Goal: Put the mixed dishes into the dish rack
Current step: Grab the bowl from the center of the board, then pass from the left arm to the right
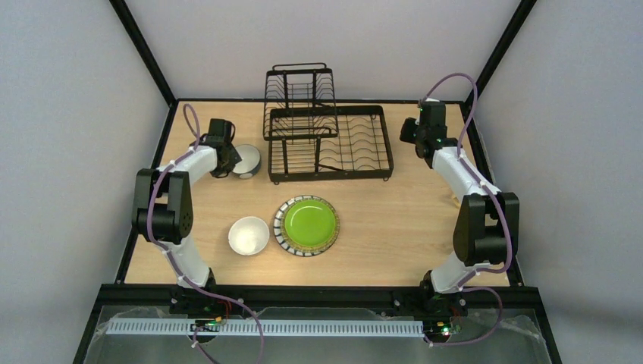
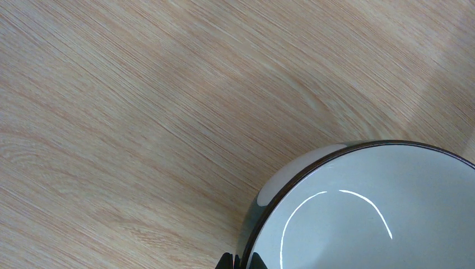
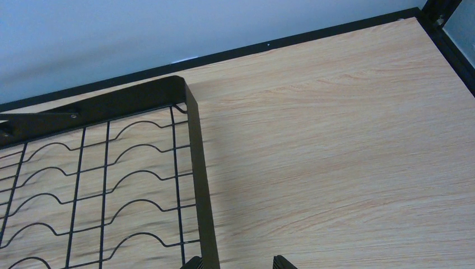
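Nearest the arms, a white bowl (image 1: 248, 235) and a green plate (image 1: 306, 225) with a striped rim sit just beside each other, mid-table (image 1: 394, 227). Farther back, by the left edge, the left gripper (image 2: 241, 262) is pinched shut on the rim of a dark bowl (image 2: 364, 213) standing upright on the wood. The black dish rack (image 1: 330, 140) stands along the far edge. The right gripper (image 3: 236, 262) hovers by its right-hand corner, fingers apart.
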`<state>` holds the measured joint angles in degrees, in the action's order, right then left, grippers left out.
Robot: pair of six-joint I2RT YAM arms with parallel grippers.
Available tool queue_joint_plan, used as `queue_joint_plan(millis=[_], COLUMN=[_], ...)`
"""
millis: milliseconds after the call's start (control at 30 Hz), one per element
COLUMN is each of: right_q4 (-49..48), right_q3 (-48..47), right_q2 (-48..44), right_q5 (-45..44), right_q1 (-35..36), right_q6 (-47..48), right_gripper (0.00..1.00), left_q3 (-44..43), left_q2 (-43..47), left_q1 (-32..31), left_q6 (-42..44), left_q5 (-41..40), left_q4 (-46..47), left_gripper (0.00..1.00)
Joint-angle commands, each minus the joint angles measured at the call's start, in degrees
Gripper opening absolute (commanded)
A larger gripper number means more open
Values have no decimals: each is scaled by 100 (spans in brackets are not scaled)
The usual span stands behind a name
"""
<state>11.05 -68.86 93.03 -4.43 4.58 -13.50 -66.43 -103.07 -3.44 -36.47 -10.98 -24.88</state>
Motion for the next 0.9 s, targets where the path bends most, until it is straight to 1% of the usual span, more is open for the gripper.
queue_joint_plan(millis=[0, 167, 200, 333, 467, 567, 767, 800, 867], right_q4=[22, 116, 147, 153, -84, -497, -1458, -1540, -1610], right_q3=[-163, -315, -377, -573, -702, -693, -462, -451, -509], right_q2=[127, 97, 92, -28, -281, -564, -1236, -1306, -1348], right_q5=[99, 105, 96, -33, -171, -10, 850, 971, 1283], right_q1=[32, 33, 33, 29, 28, 30, 27, 29, 32], right_q6=[59, 104, 124, 174, 217, 181, -191, -292, -410], right_gripper=[72, 68, 65, 64, 64, 64, 71, 77, 85], left_q3=[-90, -57, -38, -31, -120, -257, -514, -551, -630], left_q2=[242, 617, 703, 1120, 1578, 2008, 2739, 2830, 3011], left_q1=[19, 19, 21, 19, 23, 20, 19, 19, 19], left_q6=[-80, -187, -204, -250, -223, -129, 15, 43, 98], left_q5=[-115, -353, -400, -563, -696, -798, -975, -973, -975], left_q4=[37, -26, -28, -92, -253, -375, -573, -610, -677], left_gripper=[2, 2, 2, 2, 2, 2, 2, 2, 2])
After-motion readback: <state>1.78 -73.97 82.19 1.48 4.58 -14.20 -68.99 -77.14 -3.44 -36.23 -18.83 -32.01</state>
